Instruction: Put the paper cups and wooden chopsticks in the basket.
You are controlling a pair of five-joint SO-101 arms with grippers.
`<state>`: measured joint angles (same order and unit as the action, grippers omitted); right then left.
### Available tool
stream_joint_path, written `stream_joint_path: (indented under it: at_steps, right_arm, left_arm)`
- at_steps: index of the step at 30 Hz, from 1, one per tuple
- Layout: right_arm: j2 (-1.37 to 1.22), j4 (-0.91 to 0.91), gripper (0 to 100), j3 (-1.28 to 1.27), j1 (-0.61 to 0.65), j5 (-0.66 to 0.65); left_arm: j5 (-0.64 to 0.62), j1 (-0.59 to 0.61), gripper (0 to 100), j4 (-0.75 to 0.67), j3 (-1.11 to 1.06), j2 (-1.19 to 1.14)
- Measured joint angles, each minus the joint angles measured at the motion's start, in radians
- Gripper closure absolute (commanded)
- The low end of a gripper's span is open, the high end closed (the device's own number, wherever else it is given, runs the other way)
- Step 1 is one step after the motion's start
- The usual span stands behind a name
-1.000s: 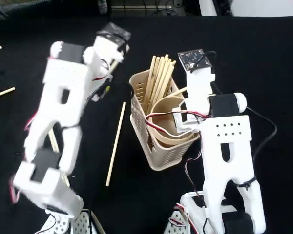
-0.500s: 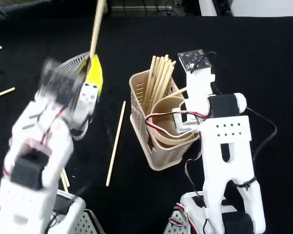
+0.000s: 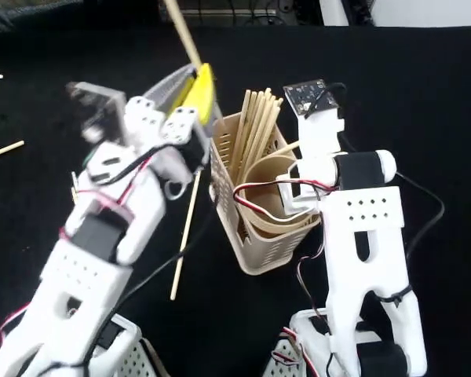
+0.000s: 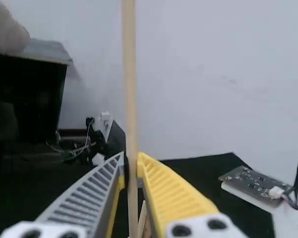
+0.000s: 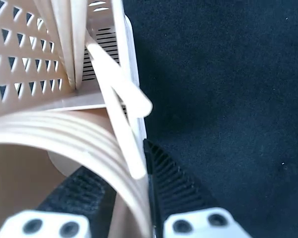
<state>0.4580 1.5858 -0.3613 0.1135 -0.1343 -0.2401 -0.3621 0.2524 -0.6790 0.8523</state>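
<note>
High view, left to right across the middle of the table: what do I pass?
stray chopstick → left arm → chopstick on the table → basket → right arm

A black cloth-covered table [image 3: 439, 102] spreads out dark and matte on every side. Past its far edge rises a plain white wall [image 4: 213, 74]. In front of that wall stands a black boxy cabinet [image 4: 25, 99], and just beside it lies a tangle of thin cables [image 4: 84, 146], down low by the table's edge.
</note>
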Motion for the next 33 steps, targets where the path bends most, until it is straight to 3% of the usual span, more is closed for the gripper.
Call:
stream_joint_path:
  at_steps: [5, 15, 20, 23, 28, 33]
  right_arm:
    - [0.000, 0.000, 98.8, 0.000, 0.000, -0.003]
    - [0.000, 0.000, 98.8, 0.000, 0.000, -0.003]
    - [0.000, 0.000, 98.8, 0.000, 0.000, -0.003]
    - [0.000, 0.000, 98.8, 0.000, 0.000, -0.003]
    - [0.000, 0.000, 98.8, 0.000, 0.000, -0.003]
    - [0.000, -0.003, 98.8, -0.006, -0.002, -0.003]
  left_arm:
    - [-0.011, 0.000, 97, -0.029, 0.002, -0.144]
    - [-0.011, -0.051, 97, -0.100, -0.117, -0.149]
    - [-0.003, -0.091, 83, -0.103, -0.210, -0.146]
    - [0.015, -0.089, 81, -0.097, -0.232, -0.141]
    - [0.021, -0.087, 80, 0.110, -0.149, -0.132]
    - [0.061, -0.037, 80, 0.557, 0.129, -0.132]
